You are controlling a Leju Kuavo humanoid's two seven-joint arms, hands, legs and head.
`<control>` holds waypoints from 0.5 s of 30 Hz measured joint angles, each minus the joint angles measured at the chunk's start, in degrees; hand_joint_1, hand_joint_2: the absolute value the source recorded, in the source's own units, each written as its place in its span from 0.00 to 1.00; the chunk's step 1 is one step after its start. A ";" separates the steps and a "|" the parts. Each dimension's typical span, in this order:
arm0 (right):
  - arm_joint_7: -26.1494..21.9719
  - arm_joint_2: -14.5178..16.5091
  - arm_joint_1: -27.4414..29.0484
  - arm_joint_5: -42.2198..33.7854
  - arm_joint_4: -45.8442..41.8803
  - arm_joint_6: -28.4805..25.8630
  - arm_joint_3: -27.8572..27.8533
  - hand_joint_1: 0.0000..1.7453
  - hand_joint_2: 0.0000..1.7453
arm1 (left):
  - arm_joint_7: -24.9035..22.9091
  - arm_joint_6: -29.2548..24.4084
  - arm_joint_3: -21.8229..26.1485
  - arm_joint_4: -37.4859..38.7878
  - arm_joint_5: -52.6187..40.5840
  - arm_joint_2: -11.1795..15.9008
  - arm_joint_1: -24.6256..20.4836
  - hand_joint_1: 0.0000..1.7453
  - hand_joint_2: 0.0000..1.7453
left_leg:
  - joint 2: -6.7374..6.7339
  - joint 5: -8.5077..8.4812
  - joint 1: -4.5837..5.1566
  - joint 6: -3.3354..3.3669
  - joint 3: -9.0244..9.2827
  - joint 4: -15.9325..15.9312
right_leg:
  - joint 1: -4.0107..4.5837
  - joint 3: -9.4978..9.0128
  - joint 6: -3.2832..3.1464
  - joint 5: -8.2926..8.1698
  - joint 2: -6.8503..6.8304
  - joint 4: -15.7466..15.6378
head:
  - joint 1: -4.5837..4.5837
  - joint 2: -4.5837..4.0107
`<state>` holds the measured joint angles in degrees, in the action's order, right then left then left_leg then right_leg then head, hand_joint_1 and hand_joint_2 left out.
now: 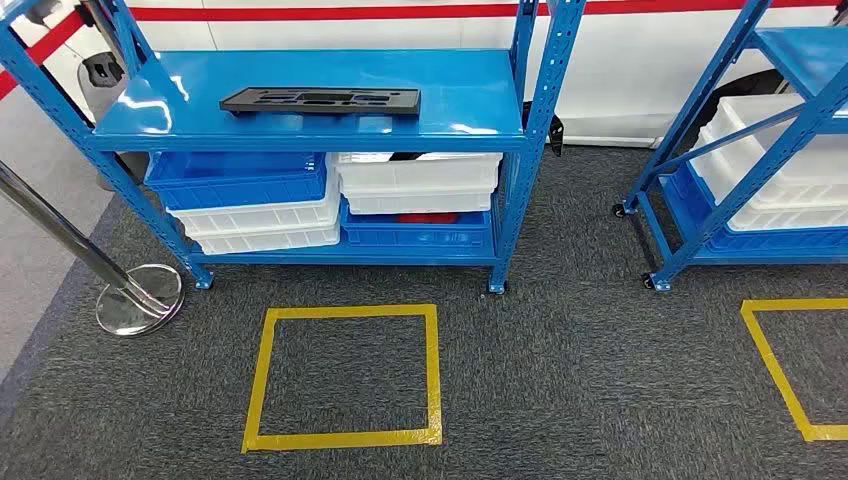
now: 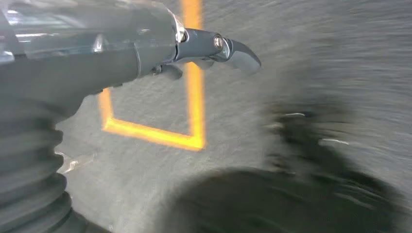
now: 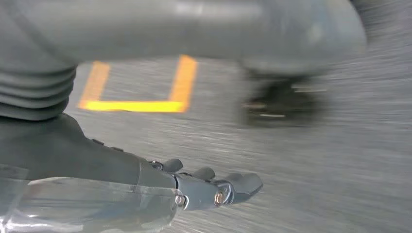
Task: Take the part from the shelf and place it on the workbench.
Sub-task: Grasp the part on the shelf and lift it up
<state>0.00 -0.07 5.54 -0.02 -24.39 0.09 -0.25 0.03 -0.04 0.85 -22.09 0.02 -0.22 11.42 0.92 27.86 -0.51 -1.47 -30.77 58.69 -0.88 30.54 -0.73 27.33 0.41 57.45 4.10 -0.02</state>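
The flat black part point(image 1: 320, 100) lies alone on the top board of the blue shelf point(image 1: 480, 110), presumably staged there for pickup, well ahead of and above both robot hands. The left robot hand point(image 2: 214, 51) and right robot hand point(image 3: 209, 187) hang low over the grey carpet point(image 1: 580, 380) near a yellow tape square point(image 1: 345, 375). Both are released, fingers extended, holding nothing.
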 joint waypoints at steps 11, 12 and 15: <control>0.68 0.28 -5.97 4.60 -6.12 -2.08 -2.36 0.00 1.00 | -1.20 -0.86 6.00 8.95 -9.02 -0.30 3.25 0.00 1.00 | -0.50 -1.36 0.22 0.93 -0.63 -0.28 | 0.66 -0.70 -0.06 0.69 -0.84 0.14 | -0.01 0.00; 0.79 0.36 -6.06 5.30 -6.11 -2.38 -2.75 0.00 1.00 | -1.34 -0.97 6.96 9.21 -10.47 -0.43 2.85 0.00 1.00 | -0.57 -1.44 0.39 1.17 -0.30 -1.15 | 0.67 -0.66 0.18 0.71 -0.79 0.14 | -0.01 0.00; 0.99 0.47 -6.25 7.51 -6.02 -3.33 -4.06 0.00 1.00 | -1.80 -1.27 10.03 9.77 -14.92 -0.96 1.62 0.00 1.00 | -0.74 -1.88 0.30 2.07 -0.08 -1.82 | 0.60 -0.55 1.18 1.10 -0.65 0.52 | -0.01 0.00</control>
<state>0.99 0.40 -0.72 7.49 -30.41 -3.24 -4.31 -1.77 -1.32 10.88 -12.32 -14.90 -1.18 13.04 0.18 25.98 -0.21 0.60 -30.84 56.88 -0.28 29.99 0.45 28.43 -0.24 57.97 4.09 -0.02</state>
